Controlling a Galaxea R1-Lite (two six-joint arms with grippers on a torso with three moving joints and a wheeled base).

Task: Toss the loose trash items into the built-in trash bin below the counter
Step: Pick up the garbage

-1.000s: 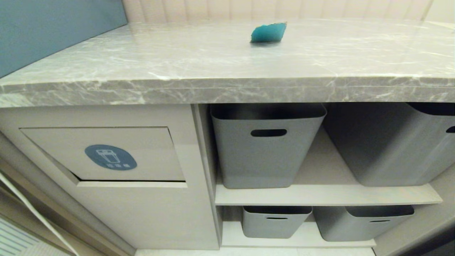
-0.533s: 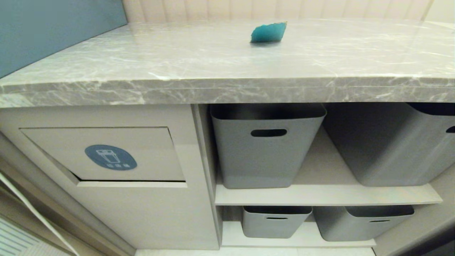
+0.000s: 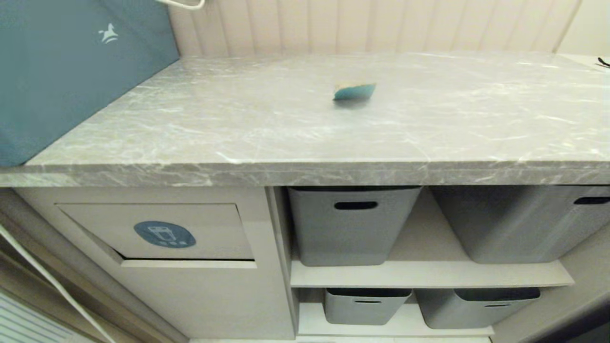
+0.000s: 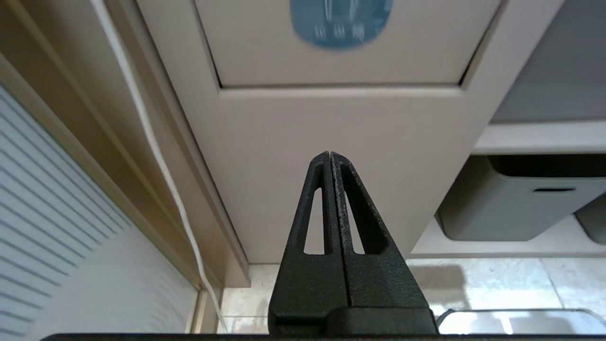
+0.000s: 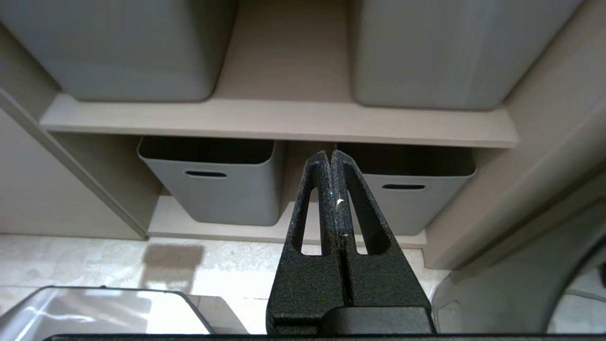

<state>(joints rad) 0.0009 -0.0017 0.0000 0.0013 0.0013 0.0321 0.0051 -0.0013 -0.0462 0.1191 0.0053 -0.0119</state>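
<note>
1. The camera has risen since the earlier picture, so more counter point(image 3: 267, 128) top shows; the things did not move.
2. The teal piece point(image 3: 354, 91) lies mid-counter, well back from the front edge, with bare marble all around.
3. The bin flap point(image 3: 157, 232) sits below the counter's left end.
4. The left pincer point(image 4: 330, 155) is pressed together, low before the flap.
5. The right pincer point(image 5: 330, 154) is pressed together, facing the tubs point(image 5: 208, 187).

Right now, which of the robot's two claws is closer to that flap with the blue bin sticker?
The left. The left gripper, shut, points at the cabinet front just below the flap. The right gripper, also shut, faces the grey tubs on the shelves beside it.
</note>
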